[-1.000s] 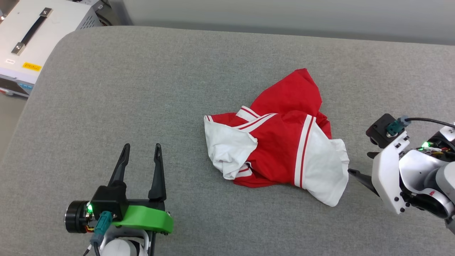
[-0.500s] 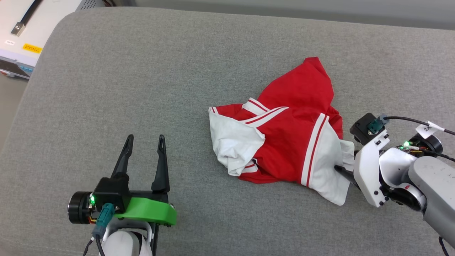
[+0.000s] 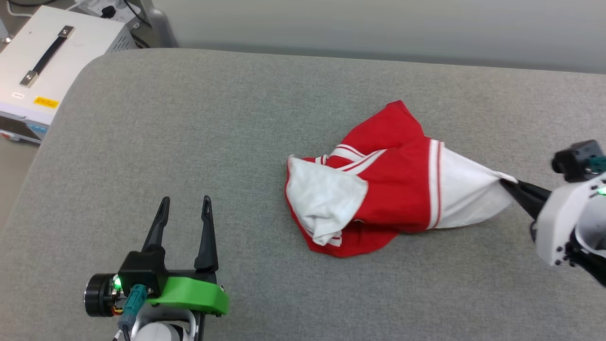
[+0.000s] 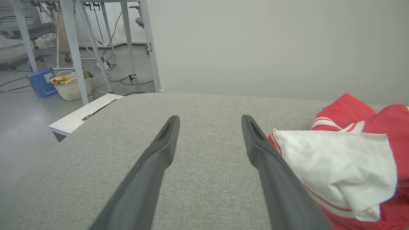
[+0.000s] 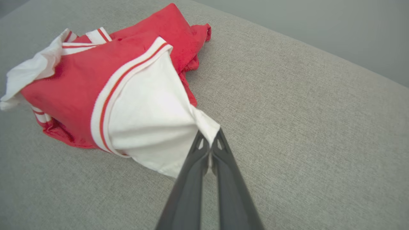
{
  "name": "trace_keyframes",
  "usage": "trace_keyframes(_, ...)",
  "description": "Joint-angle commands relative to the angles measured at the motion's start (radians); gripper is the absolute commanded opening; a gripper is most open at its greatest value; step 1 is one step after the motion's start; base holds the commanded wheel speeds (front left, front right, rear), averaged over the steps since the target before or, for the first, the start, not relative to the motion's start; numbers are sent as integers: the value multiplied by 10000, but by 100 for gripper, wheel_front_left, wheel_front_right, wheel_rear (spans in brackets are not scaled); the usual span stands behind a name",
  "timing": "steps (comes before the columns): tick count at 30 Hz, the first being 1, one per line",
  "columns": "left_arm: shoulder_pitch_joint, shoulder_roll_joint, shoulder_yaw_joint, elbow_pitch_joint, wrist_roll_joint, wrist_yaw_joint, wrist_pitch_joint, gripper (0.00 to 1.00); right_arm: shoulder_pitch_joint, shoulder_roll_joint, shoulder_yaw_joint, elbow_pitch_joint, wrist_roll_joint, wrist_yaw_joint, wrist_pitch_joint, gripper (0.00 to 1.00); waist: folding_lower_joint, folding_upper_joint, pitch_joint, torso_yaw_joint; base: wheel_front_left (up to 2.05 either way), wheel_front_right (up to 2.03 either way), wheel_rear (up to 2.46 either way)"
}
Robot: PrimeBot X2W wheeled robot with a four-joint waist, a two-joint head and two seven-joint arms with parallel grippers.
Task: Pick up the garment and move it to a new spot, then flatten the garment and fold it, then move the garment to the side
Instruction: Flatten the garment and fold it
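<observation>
1. We see the garment (image 3: 383, 189), a red T-shirt with white sleeves. It lies crumpled on a grey fabric-covered worktop (image 3: 189, 118), right of the middle, and is bunched so that no print shows.
2. Its long axis runs left to right across the head view. A folded sleeve (image 3: 326, 203) marks the left end. A stretched sleeve (image 3: 466, 194) tapers into a taut white cone at the right end.
3. The right tool (image 3: 509, 182) meets the tip of that cone. Its two dark fingers are pressed together on the sleeve's edge, pinching white cloth between them. The rest of the shirt rests on the worktop.
4. From the right tool, the bulk of the shirt lies straight ahead of the fingertips and off to the robot's left. We judge that a lift or pull from here would trail the body behind the sleeve along that same line.
5. The left tool (image 3: 185, 201) sits at the lower left with its fingers spread wide and nothing between them. It is well apart from the shirt, which lies to its right and a little ahead.
6. The right arm is the nearer one, and it alone has a grip. We take the pick-up as only beginning.
7. A white case (image 3: 52, 61) with a black handle stands past the worktop's far left corner.
</observation>
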Motion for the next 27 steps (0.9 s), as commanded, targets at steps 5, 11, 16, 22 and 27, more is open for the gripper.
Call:
trace_keyframes(5, 116, -26, 53, -117, 99, 28, -57, 100, 1681, -200, -1582, 227, 569, -7, 7, 0, 0, 0, -102, -321, 0, 0, 0)
trace_keyframes(11, -44, -26, -6, -85, 111, -22, -57, 100, 2586, 438, -2436, 1696, 605, -7, 447, 0, 0, 0, 78, -328, 0, 0, 0)
trace_keyframes(16, -121, -26, -54, -17, 152, -68, -57, 100, 2612, 1037, -2551, 2777, 163, -7, 198, 30, 0, 0, 30, -271, 0, 0, 0)
trace_keyframes(22, -17, -22, -95, -126, 516, -274, -57, 100, 2506, 1361, -3329, 2277, -625, -7, -1684, 100, 0, 0, -382, -457, 0, 0, 0)
trace_keyframes(27, -236, 33, -253, -497, 669, -580, -57, 100, 2832, 1915, -4979, 1203, -1855, -7, -3348, 100, 0, 0, -640, -680, 0, 0, 0)
